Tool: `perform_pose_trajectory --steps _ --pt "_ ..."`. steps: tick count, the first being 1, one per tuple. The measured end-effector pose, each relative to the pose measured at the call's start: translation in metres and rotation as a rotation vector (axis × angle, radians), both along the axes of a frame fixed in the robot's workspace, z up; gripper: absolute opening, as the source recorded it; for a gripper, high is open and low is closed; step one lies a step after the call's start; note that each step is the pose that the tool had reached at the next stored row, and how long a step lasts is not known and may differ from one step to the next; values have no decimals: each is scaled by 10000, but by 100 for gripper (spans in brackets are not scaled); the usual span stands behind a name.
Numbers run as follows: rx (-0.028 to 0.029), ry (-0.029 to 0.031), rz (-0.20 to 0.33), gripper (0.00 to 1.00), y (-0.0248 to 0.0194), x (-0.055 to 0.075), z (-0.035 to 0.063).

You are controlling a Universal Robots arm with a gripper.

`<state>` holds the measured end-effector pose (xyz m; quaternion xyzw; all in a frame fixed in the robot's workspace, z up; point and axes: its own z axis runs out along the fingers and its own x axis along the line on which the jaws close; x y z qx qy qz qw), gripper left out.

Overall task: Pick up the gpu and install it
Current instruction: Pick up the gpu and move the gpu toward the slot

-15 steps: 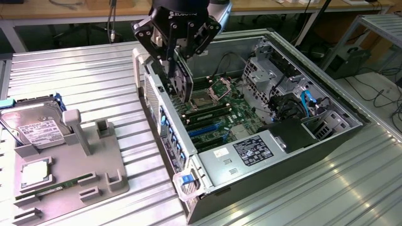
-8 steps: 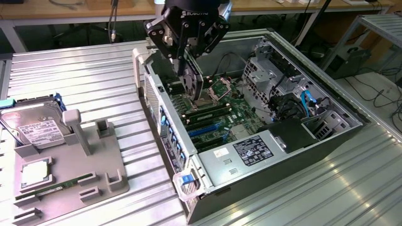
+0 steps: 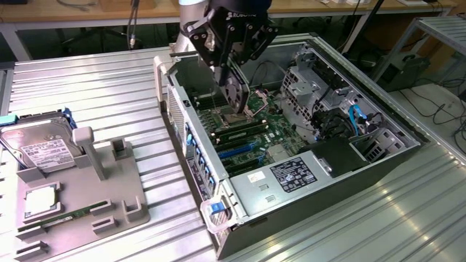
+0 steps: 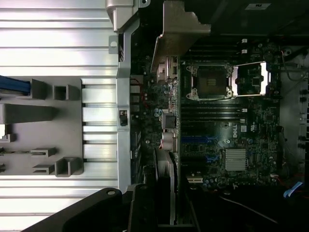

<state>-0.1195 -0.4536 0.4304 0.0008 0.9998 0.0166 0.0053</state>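
The ribbed metal table [image 3: 87, 82] carries an open computer case [image 3: 368, 90] that lies on its side, so the motherboard [image 3: 273, 114] faces upward. Above the case, toward its rear wall, hangs the hand [image 3: 231, 73]. It is pinching the gpu [image 3: 235, 97] by the upper edge. The card hangs upright, still held high, in the area of the processor socket. Whether it touches anything there, I cannot tell.

The step in hand, in my judgement, is bringing the card to its place. The blue slots [image 3: 237, 148] lie nearer to the front of the case than the card is now, so it seems not yet to be over them.

To do this well, the card should be kept strictly vertical, with its long edge parallel to the chosen slot. The metal bracket end should go against the rear wall of the case. The card should move level and slowly, because the open socket and the memory sticks beside it are easily struck. The pinch must be firm, so that the card does not swing or slip.
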Motion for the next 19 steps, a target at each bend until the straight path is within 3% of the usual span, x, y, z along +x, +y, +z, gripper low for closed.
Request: perform_pose_trajectory --steps 19 --pt "-1 -42 -1 28 0 544 -8"
